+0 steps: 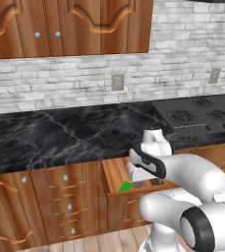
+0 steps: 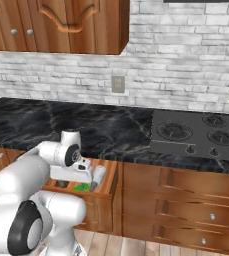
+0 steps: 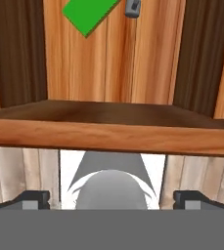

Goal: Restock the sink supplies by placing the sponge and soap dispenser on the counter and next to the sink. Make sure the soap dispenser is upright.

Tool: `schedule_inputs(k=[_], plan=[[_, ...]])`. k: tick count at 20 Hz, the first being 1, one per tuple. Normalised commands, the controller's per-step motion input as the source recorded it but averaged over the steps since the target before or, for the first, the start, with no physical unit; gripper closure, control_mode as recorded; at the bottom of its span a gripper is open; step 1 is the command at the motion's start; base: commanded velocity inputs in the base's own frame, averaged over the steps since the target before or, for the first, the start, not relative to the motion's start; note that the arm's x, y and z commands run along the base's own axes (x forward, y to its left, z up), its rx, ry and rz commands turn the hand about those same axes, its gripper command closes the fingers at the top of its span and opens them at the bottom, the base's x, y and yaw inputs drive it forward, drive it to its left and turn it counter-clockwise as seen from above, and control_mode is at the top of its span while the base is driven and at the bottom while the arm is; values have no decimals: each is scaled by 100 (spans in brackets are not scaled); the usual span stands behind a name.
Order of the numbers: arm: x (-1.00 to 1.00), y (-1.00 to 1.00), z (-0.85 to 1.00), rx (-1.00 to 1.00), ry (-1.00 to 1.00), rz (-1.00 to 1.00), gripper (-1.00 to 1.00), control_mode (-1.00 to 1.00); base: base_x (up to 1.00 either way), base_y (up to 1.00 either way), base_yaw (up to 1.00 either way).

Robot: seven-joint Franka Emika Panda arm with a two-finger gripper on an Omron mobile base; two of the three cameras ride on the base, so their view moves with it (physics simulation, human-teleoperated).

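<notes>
One drawer (image 1: 115,183) stands pulled out below the counter (image 1: 55,135), at lower centre of the left base frame. The sponge (image 1: 126,186) lies flat on the drawer floor, green face up; it appears at the top of the hand frame (image 3: 89,13), and as a green sliver beside the arm in the right base frame (image 2: 81,187). A small dark piece (image 3: 132,7) sits just beside it at the top edge of the hand frame; what it is cannot be told. A pale cylinder (image 2: 99,176) lies in the drawer at centre left of the right base frame. The gripper (image 3: 111,199) hangs over the drawer's front rail, jaws set wide, both tips at the bottom corners, holding nothing. The stovetop (image 1: 202,115) occupies the right of the left base frame, well apart from the drawer.
</notes>
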Motion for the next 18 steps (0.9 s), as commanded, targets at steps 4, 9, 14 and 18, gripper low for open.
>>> schedule_inputs(k=[4,9,14,18], plan=[[81,0,-15,1,4,2,-100,-100,0,0,0],[58,0,-39,0,7,3,-100,-100,0,0,0],[4,1,-43,0,1,4,-100,-100,0,0,0],[-63,0,-33,0,0,5,-100,-100,0,0,0]])
